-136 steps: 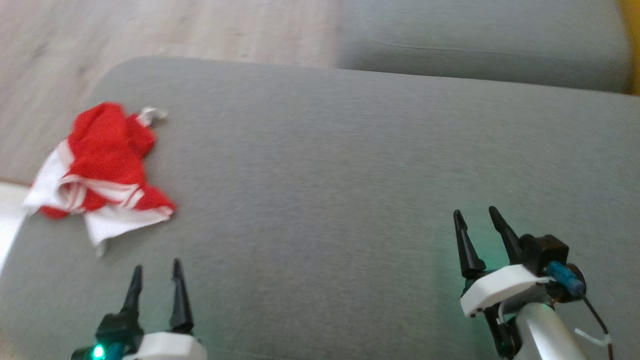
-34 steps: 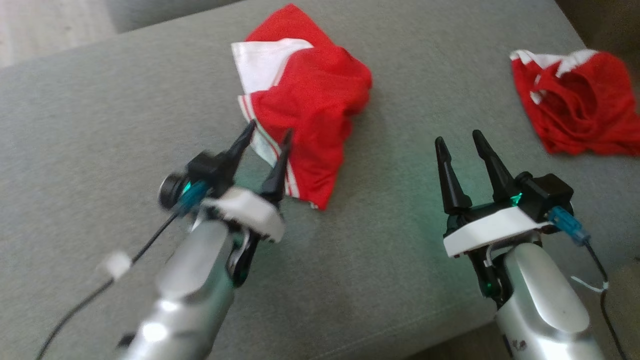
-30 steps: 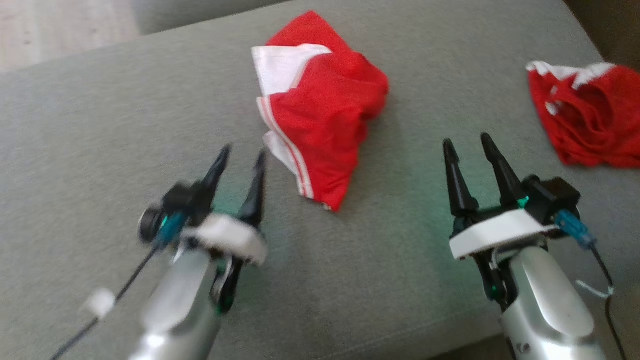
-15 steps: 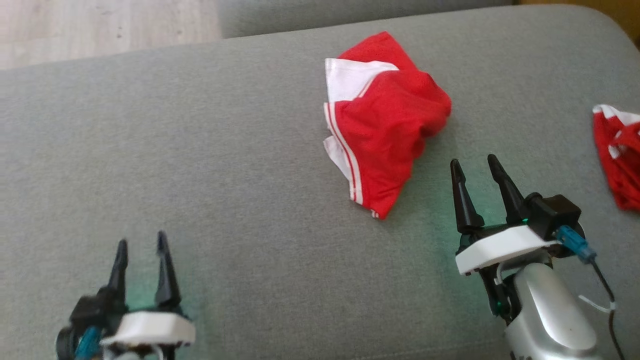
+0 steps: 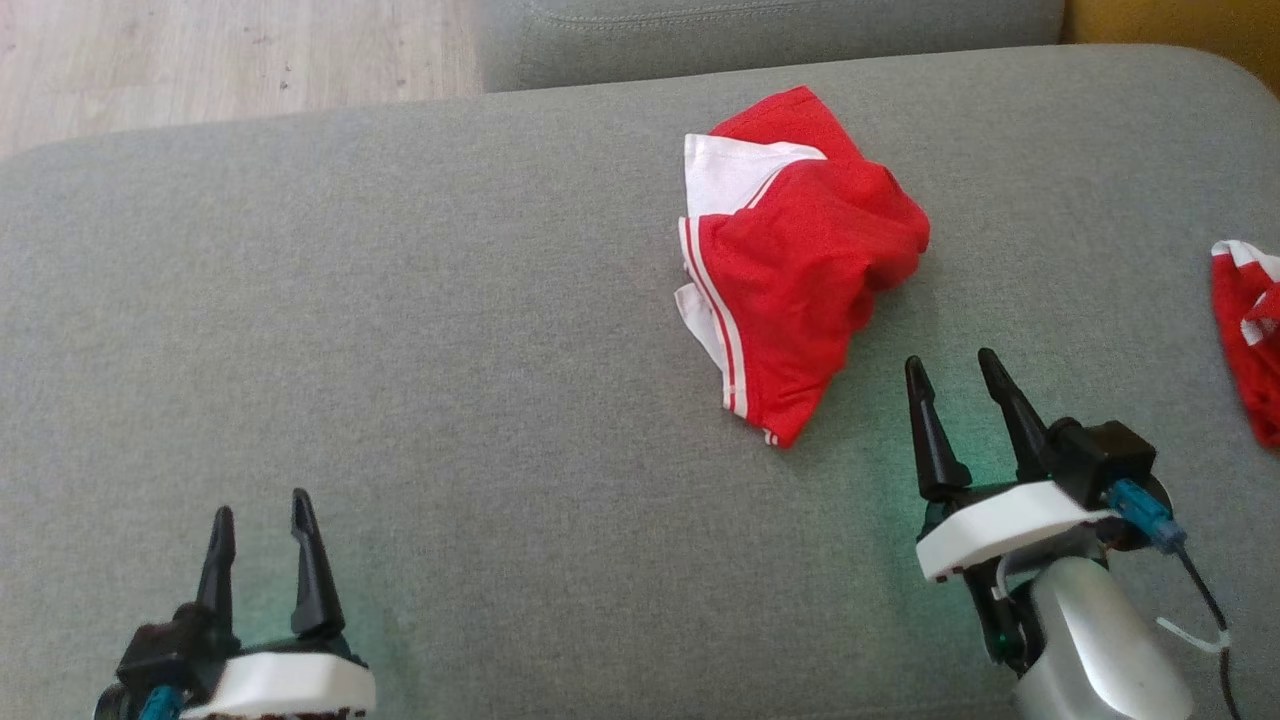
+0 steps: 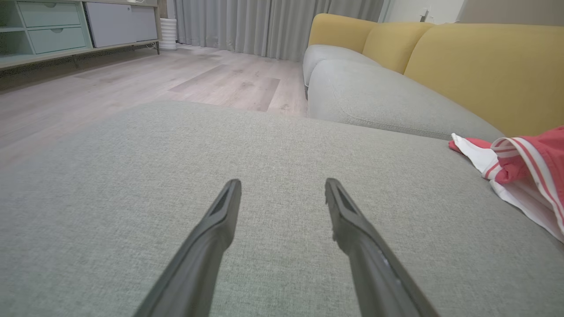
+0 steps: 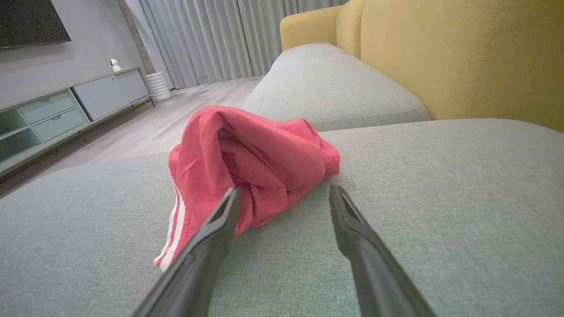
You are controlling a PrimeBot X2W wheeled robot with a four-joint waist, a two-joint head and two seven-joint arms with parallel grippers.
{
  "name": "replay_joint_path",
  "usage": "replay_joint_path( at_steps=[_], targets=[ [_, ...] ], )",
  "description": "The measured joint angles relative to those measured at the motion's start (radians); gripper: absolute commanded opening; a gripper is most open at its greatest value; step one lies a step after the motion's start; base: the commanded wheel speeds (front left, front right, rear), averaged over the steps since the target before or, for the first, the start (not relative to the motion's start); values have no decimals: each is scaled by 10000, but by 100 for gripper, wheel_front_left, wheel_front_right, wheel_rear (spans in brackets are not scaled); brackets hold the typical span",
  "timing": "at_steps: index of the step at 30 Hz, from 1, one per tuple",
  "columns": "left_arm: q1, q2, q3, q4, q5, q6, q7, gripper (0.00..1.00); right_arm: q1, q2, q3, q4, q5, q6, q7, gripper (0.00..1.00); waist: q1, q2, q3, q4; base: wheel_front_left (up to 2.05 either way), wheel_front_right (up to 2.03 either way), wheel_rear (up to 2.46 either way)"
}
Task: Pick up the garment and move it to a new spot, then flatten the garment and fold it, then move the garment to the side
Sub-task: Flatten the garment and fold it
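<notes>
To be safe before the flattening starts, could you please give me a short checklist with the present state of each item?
1. The left end effector open and empty: ok.
2. The right end effector open and empty: ok.
3. The red garment resting on the grey cushion, touching neither end effector: ok.
4. Garment lying flat: not ok, it is bunched up.
5. The second red garment apart from the first: ok.
6. Waistband located: cannot tell.

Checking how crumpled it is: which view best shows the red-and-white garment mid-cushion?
Head view: the garment lies whole from above, white panel and stripes clear. Right wrist view: garment close but low, far side hidden. Left wrist view: its striped edge.
</notes>
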Motion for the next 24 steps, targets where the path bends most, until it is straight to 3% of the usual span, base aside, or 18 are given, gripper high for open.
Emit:
replay_joint_path(
  at_steps=[15,20,24],
  targets=[
    [113,-2,-207,-157,-61,90,0,100,1,-2,151,-25,2,0,0,100,0,0,-93,-42,0,0,0],
    [98,-8,-514,-159,-61,88,0,100,-35,-2,1170,-117,-59,0,0,100,0,0,-28,146,0,0,0],
    [70,-2,-894,-140,-63,75,0,100,-346,0,2119,656,4,0,0,100,1,0,45,532,0,0,0]
  ],
)
